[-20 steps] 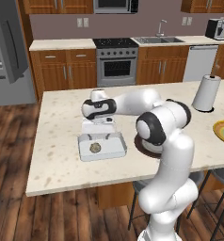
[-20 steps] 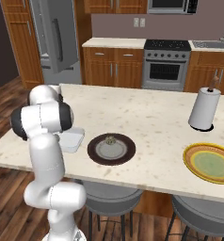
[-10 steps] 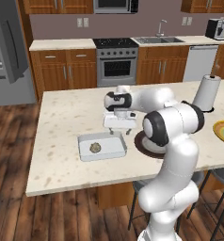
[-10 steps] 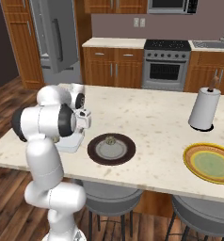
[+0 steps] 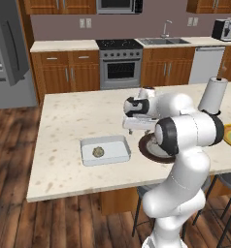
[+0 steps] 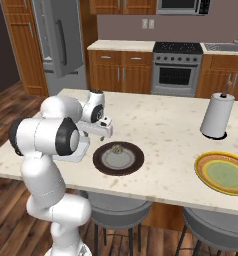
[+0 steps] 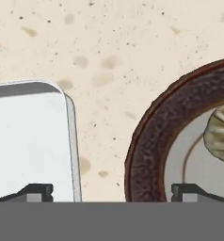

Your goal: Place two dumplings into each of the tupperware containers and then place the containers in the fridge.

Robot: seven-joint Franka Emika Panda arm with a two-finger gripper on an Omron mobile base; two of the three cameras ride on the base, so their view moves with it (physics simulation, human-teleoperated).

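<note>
A translucent tupperware container lies on the island counter with one pale dumpling inside it. To its right sits a round dark brown plate bearing another dumpling. My gripper hangs open just above the counter, over the strip between container and plate, holding nothing. In the hand view the container fills the left, the brown plate curves in on the right with its dumpling, and my gripper straddles the bare counter between them. The grey fridge stands far left.
A yellow plate lies near the island's right end, and a paper towel roll stands behind it. Bar stools are tucked under the near edge. The stove and cabinets line the far wall.
My arm has swung right, from above the container's middle to the gap beside the brown plate. The gripper stayed open; the dumplings and container have not moved.
</note>
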